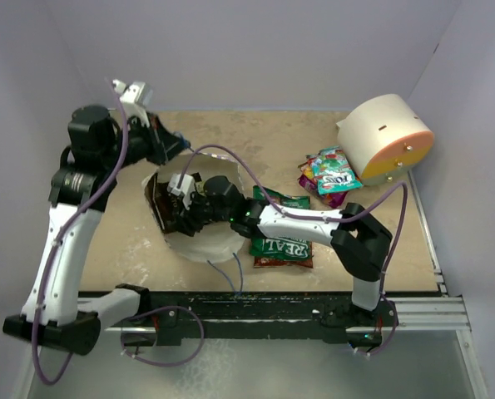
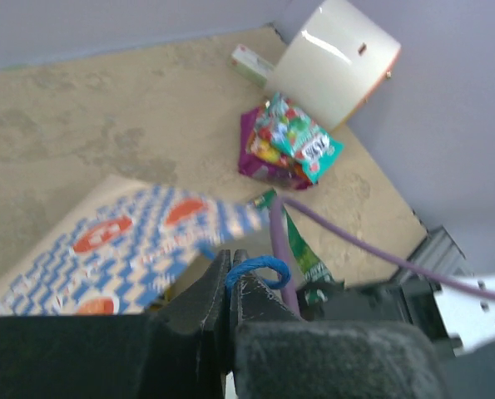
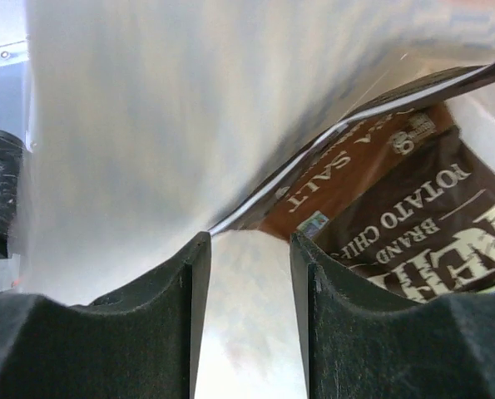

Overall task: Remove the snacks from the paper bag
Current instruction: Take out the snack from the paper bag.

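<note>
- L arm (image 1: 64, 241) reaches up over the left part of the desk (image 1: 131, 249). On the L wrist cam the L jaws are pressed together, pinching the bag's thin blue handle (image 2: 259, 270). A small loop of it pokes out just past the tips.
- Bag (image 1: 204, 243) lies on the desk, left of centre, mouth open toward the R arm (image 1: 301, 223). Top cam shows the cream inside. L wrist cam shows the outside: blue/white check w/ orange-red marks.
- R arm stretches left across the desk, w/ its wrist at the bag mouth.
- R jaws are inside the bag and spread apart. I see nothing b/w them, only pale bag wall behind the gap.
- Brown chip bag (image 3: 397, 224) sits in the bag, just right of the R jaws on the R wrist cam. Print reads "POTATO CHIPS" and "SEA SALT", upside down. Its silvery top edge runs diagonally above the tips. Can't tell if the right-hand finger touches it.
- Green REAL bag (image 1: 280, 248) is out of the bag, flat on the desk, partly under the R arm.
- Candy bags (image 1: 330, 173) are out too, piled far right on the desk, teal one on top of purple. They're just beside the cream cylinder (image 1: 380, 133) w/ the orange face.
- Purple cable (image 2: 355, 241) crosses the L wrist view, right of the L jaws.
</note>
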Available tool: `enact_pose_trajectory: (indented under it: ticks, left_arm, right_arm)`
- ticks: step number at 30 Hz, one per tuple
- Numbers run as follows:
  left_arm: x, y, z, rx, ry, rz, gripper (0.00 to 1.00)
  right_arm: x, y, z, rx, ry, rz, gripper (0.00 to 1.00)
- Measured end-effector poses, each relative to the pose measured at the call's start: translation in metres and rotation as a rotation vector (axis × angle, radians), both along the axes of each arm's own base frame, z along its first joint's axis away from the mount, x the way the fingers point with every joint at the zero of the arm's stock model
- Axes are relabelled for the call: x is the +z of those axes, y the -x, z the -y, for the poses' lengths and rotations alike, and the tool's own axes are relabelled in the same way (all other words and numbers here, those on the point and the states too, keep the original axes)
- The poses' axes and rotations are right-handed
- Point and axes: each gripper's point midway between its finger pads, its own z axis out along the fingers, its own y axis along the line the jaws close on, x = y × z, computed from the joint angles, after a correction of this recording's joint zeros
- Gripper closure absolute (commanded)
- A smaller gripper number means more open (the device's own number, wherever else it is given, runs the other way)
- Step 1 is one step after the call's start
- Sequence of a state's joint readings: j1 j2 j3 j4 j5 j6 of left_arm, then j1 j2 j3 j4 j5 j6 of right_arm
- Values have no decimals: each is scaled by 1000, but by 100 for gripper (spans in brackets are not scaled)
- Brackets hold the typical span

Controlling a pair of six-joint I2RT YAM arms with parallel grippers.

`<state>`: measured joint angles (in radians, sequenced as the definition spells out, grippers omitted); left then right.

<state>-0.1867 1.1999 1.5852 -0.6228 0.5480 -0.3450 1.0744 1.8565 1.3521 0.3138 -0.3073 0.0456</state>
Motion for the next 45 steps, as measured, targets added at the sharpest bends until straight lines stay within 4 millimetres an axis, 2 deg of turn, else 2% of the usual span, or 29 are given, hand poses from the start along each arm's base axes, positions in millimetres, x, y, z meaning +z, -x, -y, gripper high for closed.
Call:
enact_pose_trajectory:
  ticks: [3, 5, 7, 11, 21, 25, 35, 40, 45]
  left_arm:
    - [-29, 38, -5, -19, -7, -38, 100]
    - [-41, 61, -8, -19, -2, -54, 100]
    - [-46, 79, -11, -14, 11, -61, 100]
    - [-43, 97, -13, -3, 56, -71, 100]
    - [-44, 90, -8, 13, 111, -151, 100]
    - [-43, 90, -7, 17, 129, -168, 100]
    - [-30, 94, -6, 26, 176, -178, 100]
    - [-29, 92, -5, 28, 186, -191, 100]
    - [-29, 91, -5, 28, 194, -202, 100]
  right_arm:
    - [-17, 3, 4, -13, -2, -35, 50]
    - [-31, 7, 9, -19, 6, -58, 47]
    - [-43, 11, 12, -23, 10, -69, 45]
    - [-58, 17, 16, -53, 5, -67, 40]
    - [-28, 12, -18, -209, -217, -37, 31]
    - [-23, 1, -29, -330, -281, -67, 27]
    - [2, -31, -47, -497, -408, -66, 27]
    - [-1, -41, -62, -539, -404, -56, 32]
    - [-32, -44, -67, -589, -336, -52, 37]
